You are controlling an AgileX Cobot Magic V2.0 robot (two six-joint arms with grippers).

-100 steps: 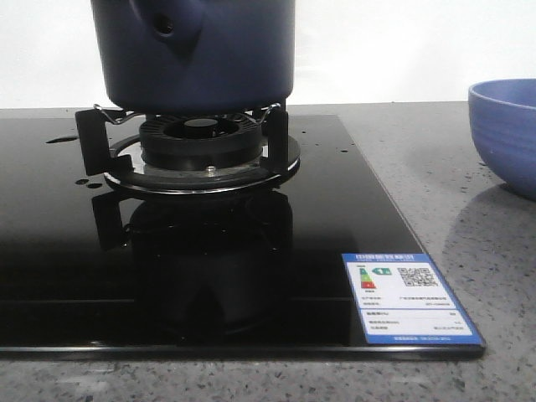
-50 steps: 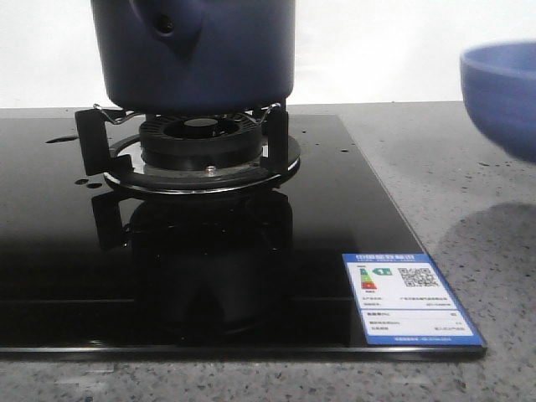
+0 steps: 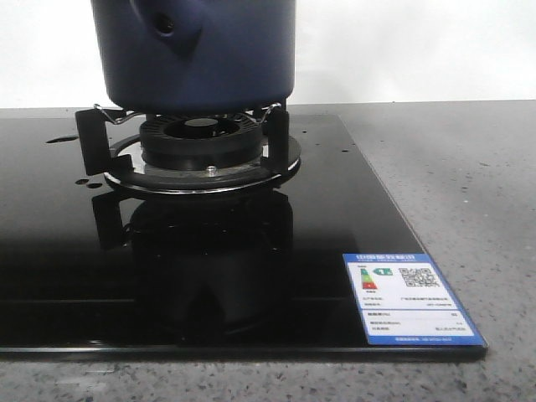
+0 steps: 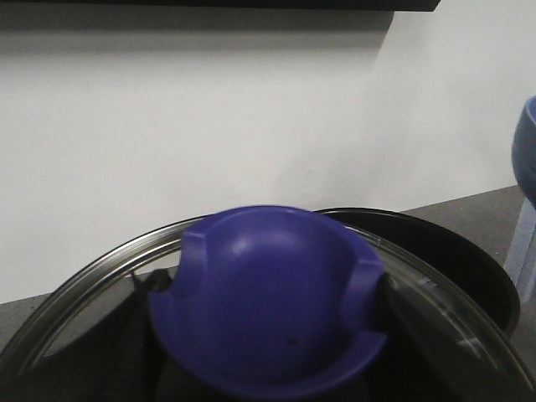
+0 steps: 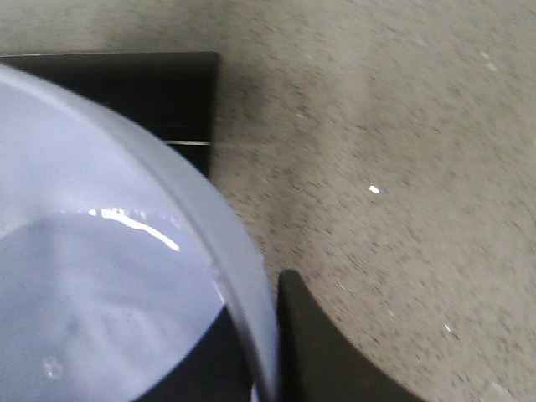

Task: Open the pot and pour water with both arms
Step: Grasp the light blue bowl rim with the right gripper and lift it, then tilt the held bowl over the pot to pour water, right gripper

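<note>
Front view: the pot (image 3: pixel 194 52) is sitting on the burner stand (image 3: pixel 201 151) of a black glass stove (image 3: pixel 75 268). The wrist views show the left gripper's jaws around the blue lid knob and the right's on the rim of the blue bowl.

A grey speckled stone counter (image 3: pixel 469 167) carries everything here, running back to a white wall (image 3: pixel 402 50). Lying flat on it is a glossy black glass cooktop (image 3: pixel 67 276), which covers most of the counter's left and middle. A blue-edged energy label (image 3: pixel 410 299) is stuck on the glass near the front right corner.
</note>
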